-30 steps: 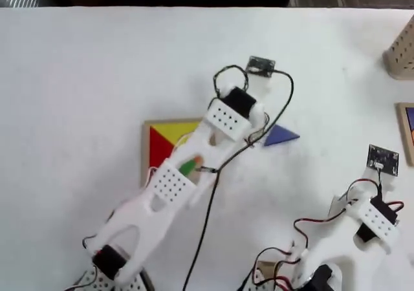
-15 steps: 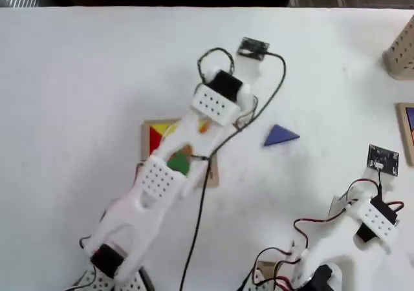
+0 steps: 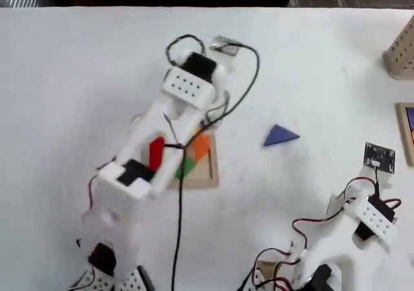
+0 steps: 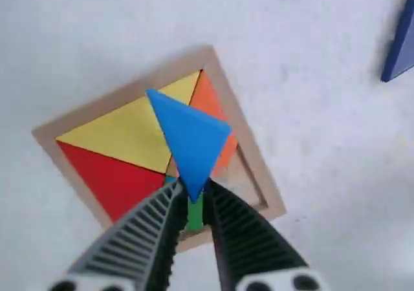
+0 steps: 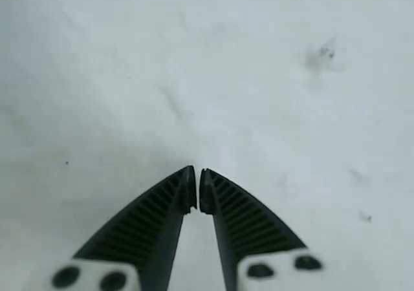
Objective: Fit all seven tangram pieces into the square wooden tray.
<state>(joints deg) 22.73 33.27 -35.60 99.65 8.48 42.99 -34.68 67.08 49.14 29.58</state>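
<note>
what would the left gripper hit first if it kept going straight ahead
The left gripper carries the blue triangle, which would likely land first on the yellow piece and orange piece in the wooden tray; the gap is hard to judge.

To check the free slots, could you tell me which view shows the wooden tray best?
The left wrist view: the wooden tray lies nearly whole. In the high view the left arm covers much of the tray; the right wrist view faces tabletop.

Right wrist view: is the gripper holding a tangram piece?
No, the right gripper is shut with nothing between its fingertips, above the white table.
</note>
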